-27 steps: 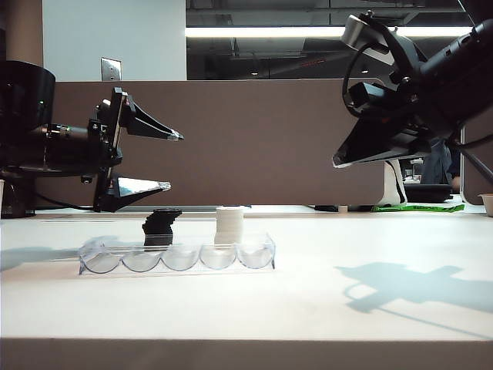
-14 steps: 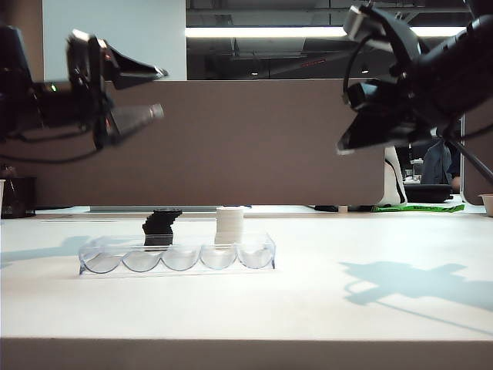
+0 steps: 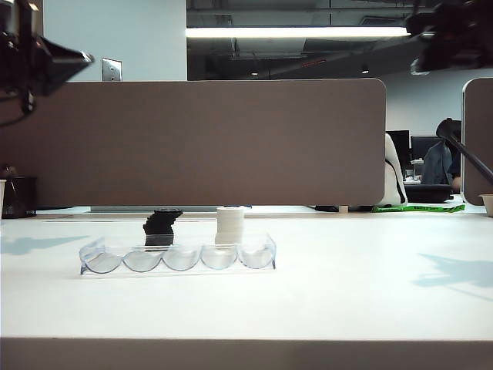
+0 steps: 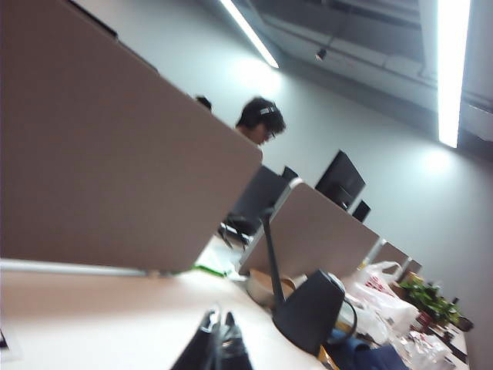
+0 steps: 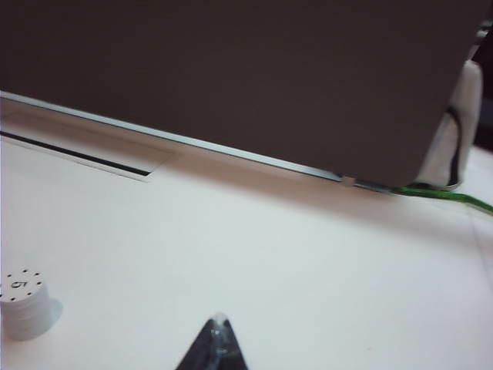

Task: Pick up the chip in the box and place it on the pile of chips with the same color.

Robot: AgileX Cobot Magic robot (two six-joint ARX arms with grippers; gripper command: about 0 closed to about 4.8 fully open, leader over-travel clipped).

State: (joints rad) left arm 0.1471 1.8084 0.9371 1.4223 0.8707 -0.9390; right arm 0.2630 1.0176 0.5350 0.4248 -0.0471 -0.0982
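Two stacks of chips stand on the white bench (image 3: 347, 293) behind the box (image 3: 177, 257), a long clear tray with scalloped slots that lies toward the bench's left side. The pile of chips (image 3: 160, 228), black and a little crooked, stands just behind the box's left half; the white stack (image 3: 229, 224), taller and neater, stands just behind its right half, a short gap apart from the black one. No chip shows in the box's slots from the exterior view, and whether the loose black chip already lies on the pile cannot be told.

The left gripper (image 3: 81, 57) hangs high above the bench's left end, well clear of the box, its fingers (image 4: 228, 339) nearly closed. The right gripper (image 5: 218, 322) hangs high above the bench's right side; in its wrist view the fingers meet in a single tip with nothing between them, and the white stack sits well off to one side.
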